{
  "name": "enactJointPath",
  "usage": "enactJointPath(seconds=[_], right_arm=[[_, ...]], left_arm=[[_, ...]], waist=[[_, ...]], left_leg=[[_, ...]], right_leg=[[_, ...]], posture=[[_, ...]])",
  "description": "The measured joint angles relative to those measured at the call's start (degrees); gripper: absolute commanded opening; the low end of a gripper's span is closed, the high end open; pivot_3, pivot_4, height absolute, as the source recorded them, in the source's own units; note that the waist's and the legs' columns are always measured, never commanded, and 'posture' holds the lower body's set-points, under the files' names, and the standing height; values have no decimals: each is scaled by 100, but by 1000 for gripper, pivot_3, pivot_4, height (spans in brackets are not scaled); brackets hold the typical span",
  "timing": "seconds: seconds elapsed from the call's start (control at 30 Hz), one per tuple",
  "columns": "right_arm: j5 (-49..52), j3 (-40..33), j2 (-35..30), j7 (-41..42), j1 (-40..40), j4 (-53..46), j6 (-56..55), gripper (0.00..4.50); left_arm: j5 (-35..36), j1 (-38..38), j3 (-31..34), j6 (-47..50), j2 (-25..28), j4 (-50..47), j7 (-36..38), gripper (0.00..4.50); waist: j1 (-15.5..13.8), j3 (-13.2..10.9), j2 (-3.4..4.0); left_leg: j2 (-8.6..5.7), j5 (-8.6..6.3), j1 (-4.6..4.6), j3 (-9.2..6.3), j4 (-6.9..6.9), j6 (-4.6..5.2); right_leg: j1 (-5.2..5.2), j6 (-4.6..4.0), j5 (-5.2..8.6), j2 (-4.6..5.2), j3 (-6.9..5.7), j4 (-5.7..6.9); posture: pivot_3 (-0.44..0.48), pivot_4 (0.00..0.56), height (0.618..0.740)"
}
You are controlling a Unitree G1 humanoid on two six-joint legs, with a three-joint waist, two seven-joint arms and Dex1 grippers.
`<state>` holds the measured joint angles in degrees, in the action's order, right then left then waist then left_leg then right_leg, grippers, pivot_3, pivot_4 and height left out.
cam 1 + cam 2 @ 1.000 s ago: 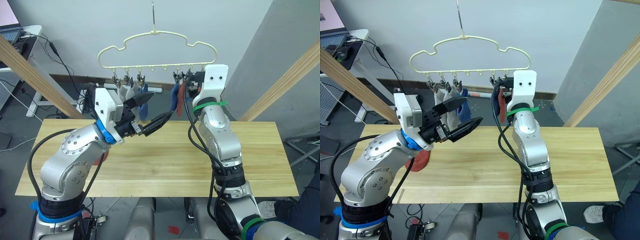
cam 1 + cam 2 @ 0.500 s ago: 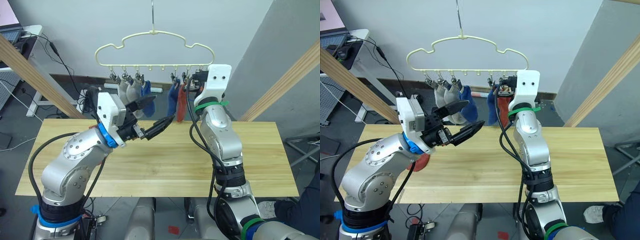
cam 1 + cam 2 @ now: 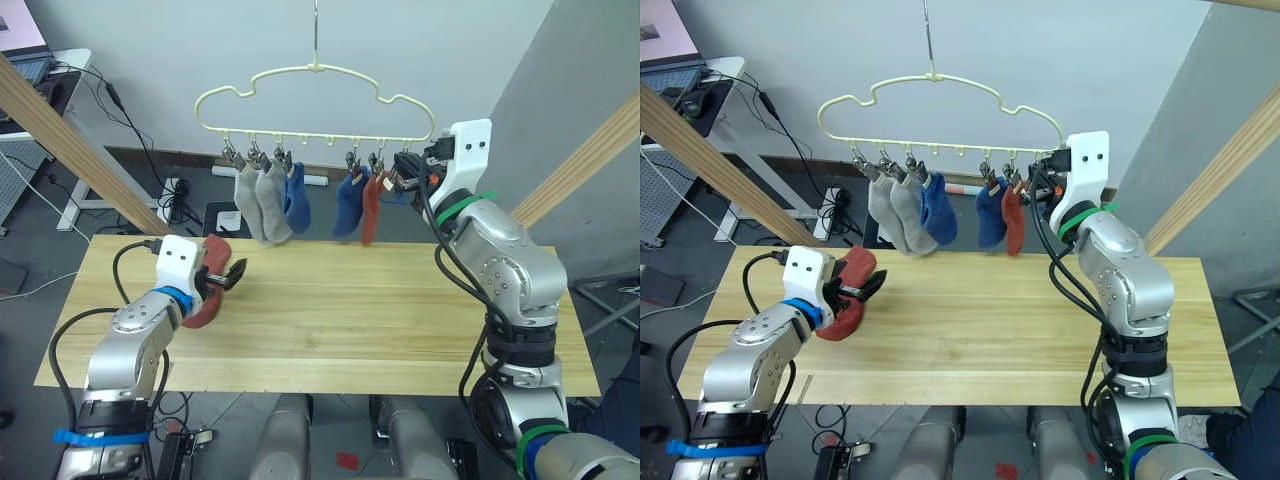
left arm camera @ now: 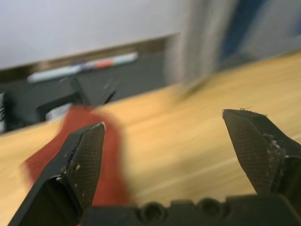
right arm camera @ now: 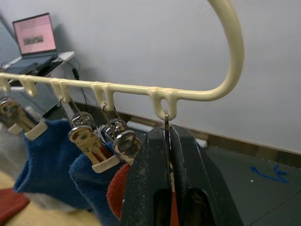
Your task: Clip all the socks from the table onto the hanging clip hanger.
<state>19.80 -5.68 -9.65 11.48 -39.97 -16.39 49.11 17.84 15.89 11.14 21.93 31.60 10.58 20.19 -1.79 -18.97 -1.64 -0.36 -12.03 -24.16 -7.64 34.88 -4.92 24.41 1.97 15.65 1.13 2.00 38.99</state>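
Observation:
The pale yellow clip hanger [image 3: 315, 70] hangs over the table's [image 3: 380, 320] far edge. Two grey socks [image 3: 258, 200] and a blue sock [image 3: 296, 198] hang from its left clips. Another blue sock [image 3: 348, 205] and a rust-red sock [image 3: 369, 210] hang further right. One more rust-red sock [image 3: 845, 315] lies on the table at the left. My left gripper [image 3: 232, 272] is open just above that sock [image 4: 115, 160]. My right gripper [image 5: 168, 129] is shut on the thin metal clip at the hanger's right end [image 3: 405, 180].
Thick wooden poles slant down at the left [image 3: 70, 140] and the right [image 3: 580, 160] behind the table. A desk with a laptop [image 5: 35, 35] stands at the back left, with cables on the floor below it.
My left arm has dropped from near the hanger down to the red sock on the table's left. My right gripper has barely moved, but has closed.

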Motion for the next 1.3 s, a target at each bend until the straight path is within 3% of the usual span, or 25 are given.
enactJointPath(seconds=[0.3,0.47,0.6,0.87,1.03,1.3], right_arm=[[65,-5,350,-422,-5,-148,193,11],[68,-2,431,-577,-3,-215,286,11],[74,-7,403,-586,-3,-217,299,0],[181,-58,236,-554,-16,-200,308,0],[311,-249,78,-510,-186,-77,426,0],[962,-852,-96,-433,-747,301,1411,0]], left_arm=[[-397,958,75,-1123,-337,2229,-83,4430],[-518,1192,212,-1271,-343,3033,-372,4430],[-316,1244,469,-1066,-402,3100,-312,3577],[-347,773,419,-906,-384,2514,26,1566],[-236,287,263,-602,-631,1536,291,154],[384,-579,-136,710,-942,-710,705,49]], waist=[[35,0,-1],[47,0,-1],[49,0,-1],[43,0,0],[32,-1,1],[42,-4,1]], left_leg=[[0,-1,-3,-1,0,1],[0,-1,-1,-2,0,2],[0,-1,3,1,1,3],[2,0,13,4,0,5],[1,3,10,-2,0,9],[10,3,4,-11,-3,9]], right_leg=[[1,0,0,6,-2,1],[2,0,0,5,-4,4],[0,1,-1,5,0,7],[-9,1,0,8,5,7],[-13,1,0,15,10,3],[-12,1,0,18,14,-1]], posture=[[175,359,740],[174,362,740],[172,365,740],[174,372,740],[171,368,740],[147,370,740]])
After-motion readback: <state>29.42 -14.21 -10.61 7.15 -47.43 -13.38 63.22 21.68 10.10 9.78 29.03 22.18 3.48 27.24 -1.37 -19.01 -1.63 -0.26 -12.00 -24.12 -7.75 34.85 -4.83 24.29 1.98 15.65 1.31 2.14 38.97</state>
